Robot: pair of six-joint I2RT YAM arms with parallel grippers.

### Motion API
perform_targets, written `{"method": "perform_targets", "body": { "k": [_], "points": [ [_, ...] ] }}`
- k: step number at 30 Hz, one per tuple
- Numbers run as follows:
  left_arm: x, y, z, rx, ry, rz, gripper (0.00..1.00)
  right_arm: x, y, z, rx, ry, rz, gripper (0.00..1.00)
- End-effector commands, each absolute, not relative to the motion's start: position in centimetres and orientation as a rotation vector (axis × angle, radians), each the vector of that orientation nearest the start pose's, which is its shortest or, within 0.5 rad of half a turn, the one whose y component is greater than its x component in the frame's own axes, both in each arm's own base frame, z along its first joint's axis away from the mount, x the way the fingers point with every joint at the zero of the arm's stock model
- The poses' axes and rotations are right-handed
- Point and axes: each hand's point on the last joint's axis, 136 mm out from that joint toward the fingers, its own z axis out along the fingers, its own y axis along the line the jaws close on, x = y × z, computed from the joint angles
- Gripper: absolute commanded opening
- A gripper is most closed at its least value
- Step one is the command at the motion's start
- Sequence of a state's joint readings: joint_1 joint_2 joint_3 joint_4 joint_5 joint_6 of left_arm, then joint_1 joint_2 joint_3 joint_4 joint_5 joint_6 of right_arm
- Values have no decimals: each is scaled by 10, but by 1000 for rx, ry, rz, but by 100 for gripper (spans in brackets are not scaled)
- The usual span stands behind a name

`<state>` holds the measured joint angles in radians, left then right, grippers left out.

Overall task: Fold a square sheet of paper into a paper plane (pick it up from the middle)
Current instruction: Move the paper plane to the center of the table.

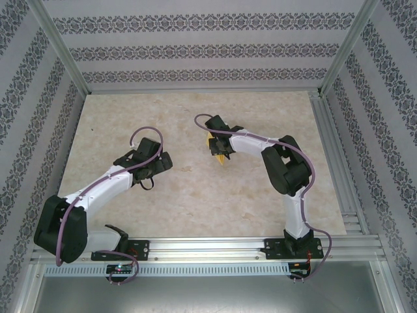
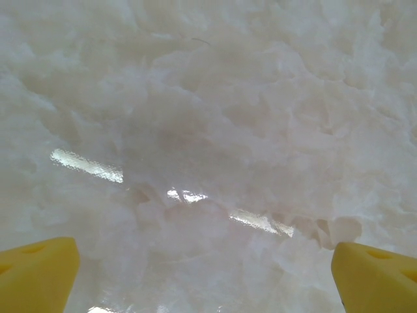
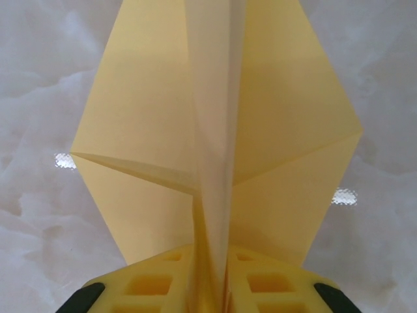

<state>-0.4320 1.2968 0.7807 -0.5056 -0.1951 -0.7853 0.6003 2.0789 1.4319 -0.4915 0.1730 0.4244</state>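
Our right gripper [image 3: 210, 277] has its yellow pads [image 3: 150, 283] slightly apart and opening, either side of the centre crease of the slim, pointed yellow-orange paper plane [image 3: 143, 124]. The plane's wings fan out just ahead of the fingertips, over the marble-patterned table [image 3: 39, 98]. We judge it feather-light, floppy and easily crumpled, so that stiffer, layered spine is the place to hold. Our left gripper [image 2: 208, 280] hangs spread wide, with nothing between its jaws.

I see white links and chunky black joints on my left arm [image 1: 98, 186] and right arm [image 1: 296, 210]. A lilac cable [image 1: 314, 175] runs along each. The fingertips [image 3: 156, 287] are yellow blocks with square pockets.
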Motion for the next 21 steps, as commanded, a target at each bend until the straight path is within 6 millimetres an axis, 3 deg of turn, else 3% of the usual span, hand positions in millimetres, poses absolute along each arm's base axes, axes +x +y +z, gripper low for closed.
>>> {"method": "perform_targets", "body": {
  "k": [1, 6, 10, 13, 17, 21],
  "points": [
    [309, -95, 112, -509, 2482, -170, 100, 414, 251, 17, -178, 2704, 90, 20],
    [309, -94, 114, -508, 2480, -161, 100, 410, 250, 5, -179, 2727, 66, 22],
    [310, -93, 116, -508, 2477, -157, 100, 411, 251, 10, -181, 2722, 60, 23],
    [311, -91, 121, -505, 2465, -142, 100, 416, 252, 37, -182, 2678, 53, 28],
    [316, -85, 133, -496, 2436, -100, 100, 419, 255, 98, -169, 2580, 112, 38],
    [320, -74, 150, -496, 2390, -50, 100, 413, 247, 155, -139, 2486, 143, 55]
  ]
}}
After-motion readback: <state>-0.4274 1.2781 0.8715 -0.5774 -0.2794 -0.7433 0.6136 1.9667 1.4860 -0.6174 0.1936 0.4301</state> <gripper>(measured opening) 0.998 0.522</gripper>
